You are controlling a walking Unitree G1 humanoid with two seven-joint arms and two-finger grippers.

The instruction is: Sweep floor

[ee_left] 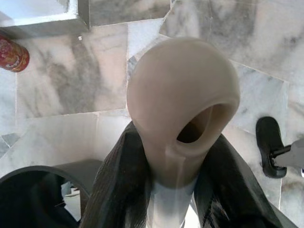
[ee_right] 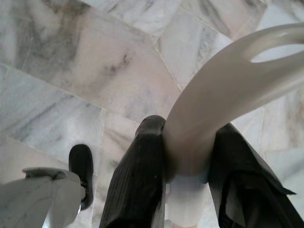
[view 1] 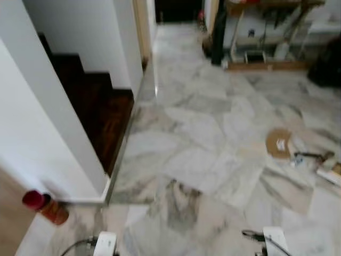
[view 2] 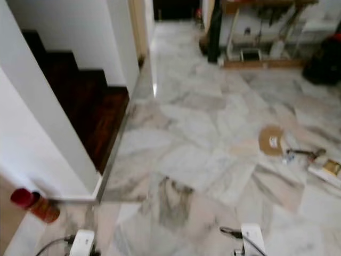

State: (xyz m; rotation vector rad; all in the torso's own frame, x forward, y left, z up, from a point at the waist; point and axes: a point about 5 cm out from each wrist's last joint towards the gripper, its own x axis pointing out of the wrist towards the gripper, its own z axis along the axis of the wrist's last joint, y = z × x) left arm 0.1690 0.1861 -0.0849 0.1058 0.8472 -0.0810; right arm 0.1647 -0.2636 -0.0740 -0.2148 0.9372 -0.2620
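L gripper is clamped on a beige handle w/ a hole near its rounded end, and the R gripper is squeezed on a pale handle w/ a loop at its end, both held over the marble floor. Some litter lies near the floor's right edge: a round cardboard piece and small scraps just beside it. Red can lies by the white wall corner, dark wood stairs behind it.

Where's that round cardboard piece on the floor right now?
The round cardboard piece lies on the marble floor ahead on the robot's right, just left of a small scatter of debris.
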